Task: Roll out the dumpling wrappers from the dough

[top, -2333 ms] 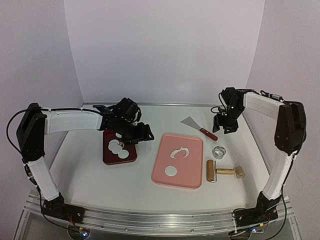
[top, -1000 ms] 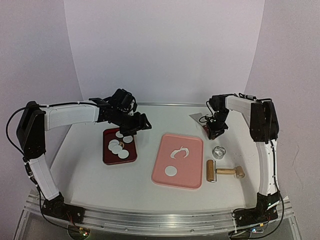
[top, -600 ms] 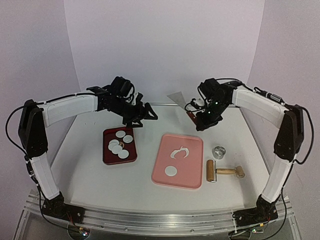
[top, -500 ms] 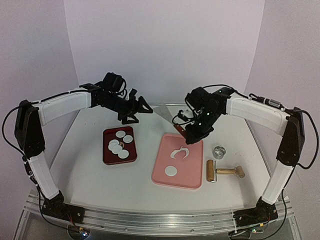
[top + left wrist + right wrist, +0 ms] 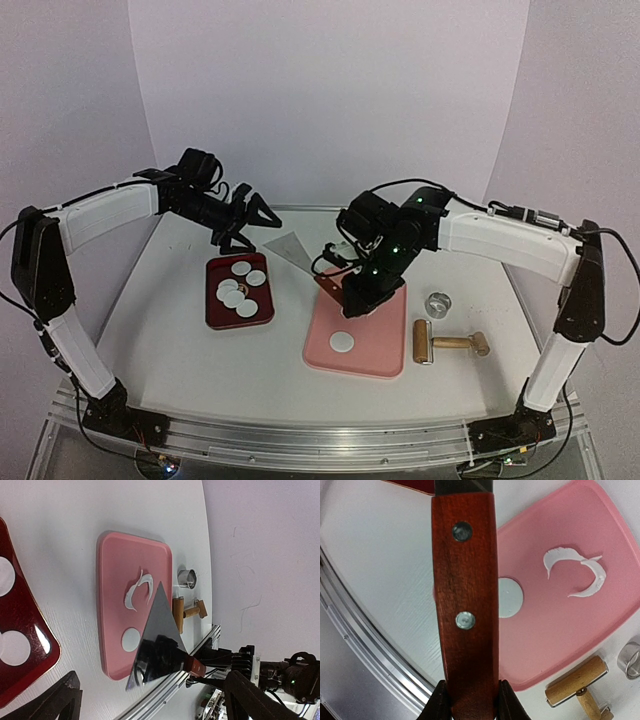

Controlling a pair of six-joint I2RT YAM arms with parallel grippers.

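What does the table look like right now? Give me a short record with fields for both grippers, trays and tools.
left gripper: open, empty, raised near red tray
right gripper: shut on scraper, above pink board
red tray: six dumpling wrappers
pink board: lone wrapper, curved dough scrap
loose tools: ring cutter, rolling pin, right of board

The left arm [image 5: 105, 215] is stretched high and inward, and the left claw [image 5: 252, 226] is spread wide with nothing between its fingers. The right arm [image 5: 500, 240] is reached leftward across the middle, wrist angled down. The right claw [image 5: 470, 700] is clamped on the wooden handle of a scraper [image 5: 465, 595].
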